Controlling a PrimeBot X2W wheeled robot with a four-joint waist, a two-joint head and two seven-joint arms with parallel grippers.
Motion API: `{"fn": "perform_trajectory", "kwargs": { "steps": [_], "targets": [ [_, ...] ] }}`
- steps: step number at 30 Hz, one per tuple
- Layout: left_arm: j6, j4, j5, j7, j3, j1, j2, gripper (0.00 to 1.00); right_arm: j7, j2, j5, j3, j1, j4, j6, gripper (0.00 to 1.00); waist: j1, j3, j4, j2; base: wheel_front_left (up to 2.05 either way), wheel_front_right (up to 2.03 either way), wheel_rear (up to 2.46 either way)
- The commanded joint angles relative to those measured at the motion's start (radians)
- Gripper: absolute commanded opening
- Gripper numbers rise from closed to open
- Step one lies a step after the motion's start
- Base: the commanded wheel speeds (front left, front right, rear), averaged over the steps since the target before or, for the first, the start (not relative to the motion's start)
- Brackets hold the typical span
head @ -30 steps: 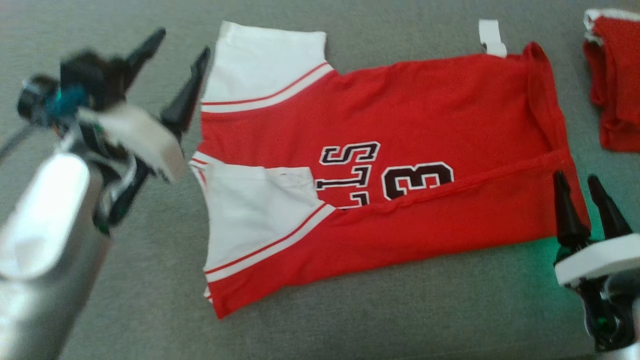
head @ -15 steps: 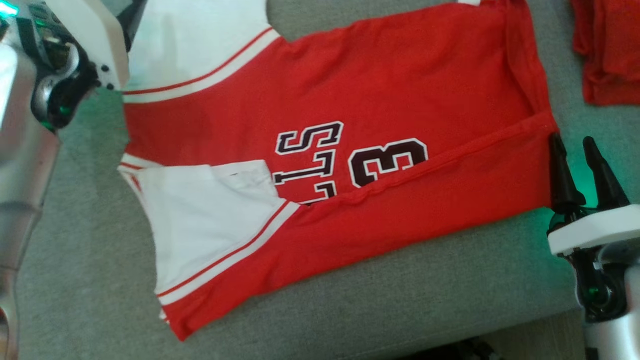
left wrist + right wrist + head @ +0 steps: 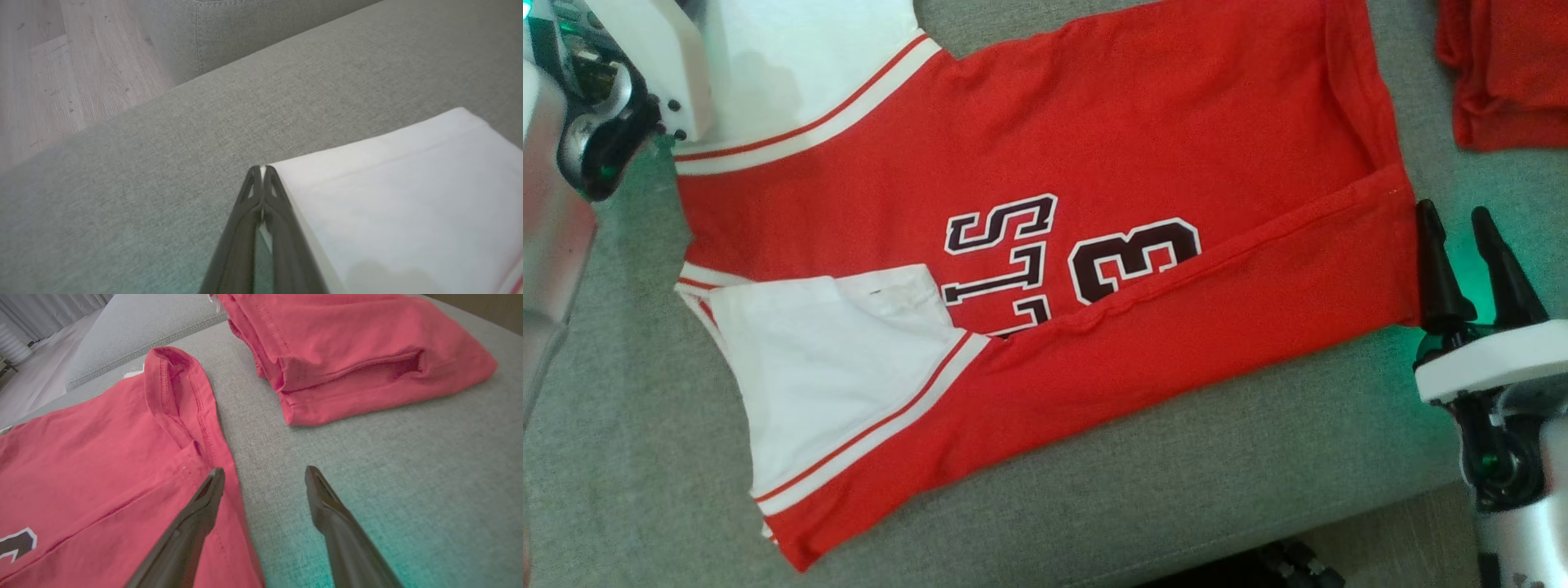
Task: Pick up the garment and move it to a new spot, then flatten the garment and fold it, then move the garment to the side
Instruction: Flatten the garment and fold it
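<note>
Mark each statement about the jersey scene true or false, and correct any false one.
1. The left jaws are shut on a corner of the white sleeve of the red jersey. True.
2. The right jaws grip the jersey's hem. False: they stand open at the hem, holding nothing.
3. A folded red garment lies apart from the jersey. True.
4. The jersey rests on a wooden table. False: it lies on a grey sofa cushion.
</note>
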State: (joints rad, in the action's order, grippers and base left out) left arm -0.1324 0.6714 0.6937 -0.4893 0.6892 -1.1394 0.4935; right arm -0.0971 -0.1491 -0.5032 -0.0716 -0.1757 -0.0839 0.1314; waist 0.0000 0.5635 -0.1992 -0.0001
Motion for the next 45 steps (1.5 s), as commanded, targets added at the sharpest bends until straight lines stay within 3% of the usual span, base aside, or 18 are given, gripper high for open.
{"fn": "perform_trajectory", "kwargs": {
  "steps": [1,11,19,34,37,39,41,45],
  "targets": [
    [0.002,-0.014,0.005,0.020,-0.022,-0.044,0.051,0.00,0.000,-0.031,-0.006,0.017,-0.008,0.034,-0.001,1.00,0.0000,-0.005,0.003,0.0001,0.00,0.00,0.00],
    [0.002,-0.024,0.049,0.133,0.079,-0.049,0.036,0.00,-0.139,-0.069,0.078,0.118,-0.220,0.015,-0.001,1.00,0.0000,-0.067,0.031,0.0001,0.00,0.00,0.00],
    [0.002,-0.068,0.109,0.173,0.172,-0.056,0.038,0.00,-0.249,-0.021,0.267,0.193,-0.531,-0.286,-0.001,1.00,0.0000,-0.097,0.065,0.0001,0.00,0.00,0.00],
    [0.002,-0.054,0.168,0.224,0.270,-0.102,0.027,0.00,-0.268,0.039,0.374,0.141,-0.799,-0.682,-0.001,0.99,0.0000,-0.102,0.094,0.0001,0.00,0.00,0.00],
    [0.002,-0.044,0.183,0.234,0.289,-0.108,0.021,0.00,-0.256,0.045,0.381,0.123,-0.819,-0.730,-0.001,0.56,0.0000,-0.107,0.101,0.0001,0.00,0.00,0.00],
    [0.002,-0.037,0.193,0.240,0.300,-0.112,0.019,0.00,-0.247,0.047,0.388,0.113,-0.829,-0.756,-0.001,0.38,0.0000,-0.109,0.105,0.0001,0.00,0.00,0.00],
    [0.002,-0.030,0.201,0.250,0.306,-0.117,0.018,0.00,-0.236,0.048,0.398,0.103,-0.838,-0.778,-0.001,0.02,0.0000,-0.110,0.109,0.0001,0.00,0.00,0.00],
    [0.002,-0.017,0.216,0.265,0.321,-0.125,0.019,0.00,-0.218,0.051,0.416,0.087,-0.854,-0.816,-0.001,0.00,0.0000,-0.113,0.116,0.0001,0.00,0.00,0.00]
  ]
}}
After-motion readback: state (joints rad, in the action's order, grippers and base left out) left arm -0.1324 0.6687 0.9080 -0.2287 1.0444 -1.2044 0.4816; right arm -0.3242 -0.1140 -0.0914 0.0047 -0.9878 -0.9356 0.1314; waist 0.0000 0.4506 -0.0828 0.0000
